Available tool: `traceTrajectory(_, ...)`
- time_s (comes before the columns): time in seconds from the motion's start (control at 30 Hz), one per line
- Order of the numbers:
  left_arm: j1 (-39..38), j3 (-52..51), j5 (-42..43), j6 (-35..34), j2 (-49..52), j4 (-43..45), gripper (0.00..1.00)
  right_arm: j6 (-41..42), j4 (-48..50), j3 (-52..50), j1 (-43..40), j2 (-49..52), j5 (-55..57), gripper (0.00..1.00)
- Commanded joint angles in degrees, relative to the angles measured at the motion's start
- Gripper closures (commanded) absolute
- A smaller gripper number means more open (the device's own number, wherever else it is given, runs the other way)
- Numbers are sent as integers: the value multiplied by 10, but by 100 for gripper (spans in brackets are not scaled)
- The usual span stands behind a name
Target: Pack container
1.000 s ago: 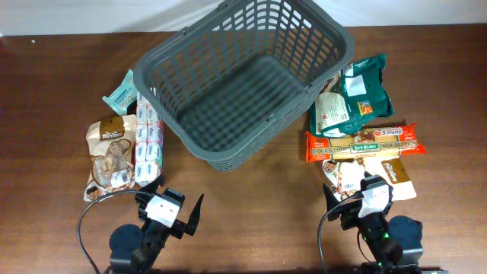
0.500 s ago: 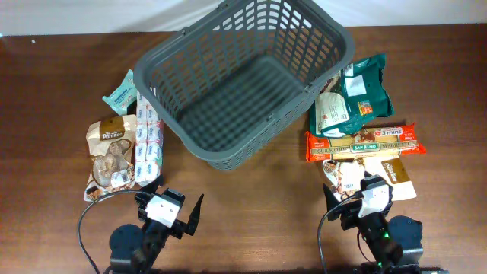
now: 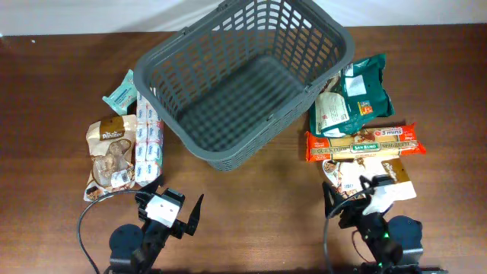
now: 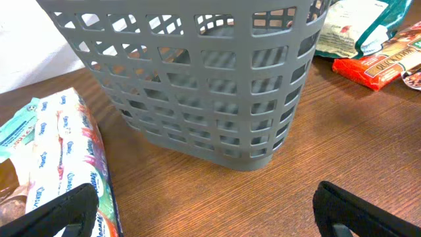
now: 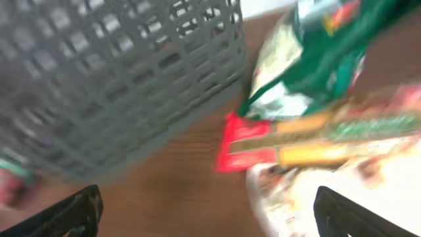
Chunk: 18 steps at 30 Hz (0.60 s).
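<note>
The large dark grey slotted basket (image 3: 243, 76) stands empty at the table's middle back; it also fills the left wrist view (image 4: 197, 72) and the blurred right wrist view (image 5: 118, 72). My left gripper (image 3: 173, 209) is open and empty near the front edge, below the basket's left corner, over bare wood (image 4: 210, 210). My right gripper (image 3: 364, 196) is open and empty at the front right, over the near edge of a white and brown packet (image 3: 373, 176). The right wrist view is motion-blurred.
Left of the basket lie a teal packet (image 3: 122, 93), a long tissue pack (image 3: 149, 141) and a brown snack bag (image 3: 110, 156). To its right lie a green bag (image 3: 356, 97) and a red pasta packet (image 3: 361, 142), which also shows in the right wrist view (image 5: 302, 135).
The right wrist has turned or shifted a little over the white and brown packet; its view is blurred with motion. The left arm and all the packets have not moved.
</note>
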Motion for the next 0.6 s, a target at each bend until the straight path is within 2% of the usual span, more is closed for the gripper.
traceTrajectory(0.0,3,-3,7,7,-5,1,1,278,2,-4,5,-6,-42,1)
traceTrajectory(0.17,3,-3,7,7,-5,2,1,300,11,-4,5,-6,-45,1)
traceTrajectory(0.37,3,-3,7,7,-5,2,1,272,16,0,5,40,-45,1)
traceTrajectory(0.47,3,-3,6,7,-5,1,1,223,52,32,5,97,-37,1)
traceTrajectory(0.57,3,-3,7,7,-5,2,1,137,55,104,5,181,-10,1)
